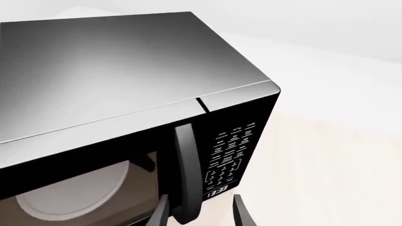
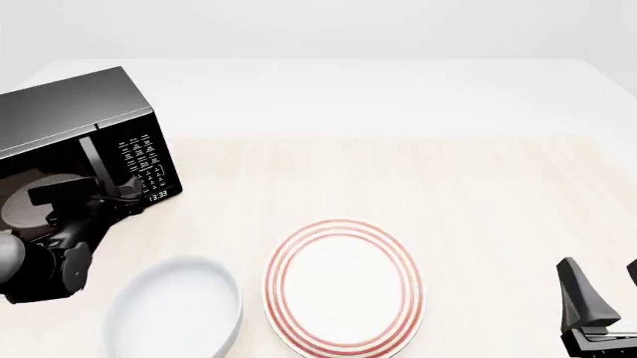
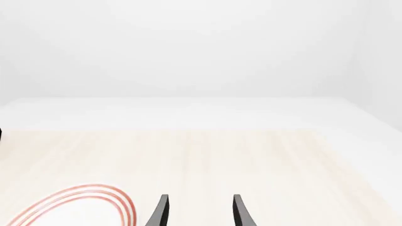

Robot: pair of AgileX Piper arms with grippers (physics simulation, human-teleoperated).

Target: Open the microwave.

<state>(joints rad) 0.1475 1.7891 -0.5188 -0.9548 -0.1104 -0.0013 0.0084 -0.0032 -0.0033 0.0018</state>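
The black microwave (image 2: 74, 123) stands at the table's far left, door shut. In the left wrist view I see the microwave (image 1: 107, 70), its vertical bar handle (image 1: 186, 160), white-labelled keypad (image 1: 231, 153), clock (image 1: 217, 191) and light-grey turntable (image 1: 69, 193) behind the window. My left gripper (image 1: 199, 214) is open, its fingers either side of the handle's lower end; I cannot tell if they touch it. In the front view the left gripper (image 2: 119, 200) sits at the door's lower front. My right gripper (image 2: 604, 287) is open and empty at the near right, also in its wrist view (image 3: 199, 212).
A white plate with red rings (image 2: 344, 287) lies at the near middle, its rim also in the right wrist view (image 3: 94, 200). A white bowl (image 2: 179, 309) sits left of it, close to the left arm. Light wood table (image 2: 448, 194) stretches to the right.
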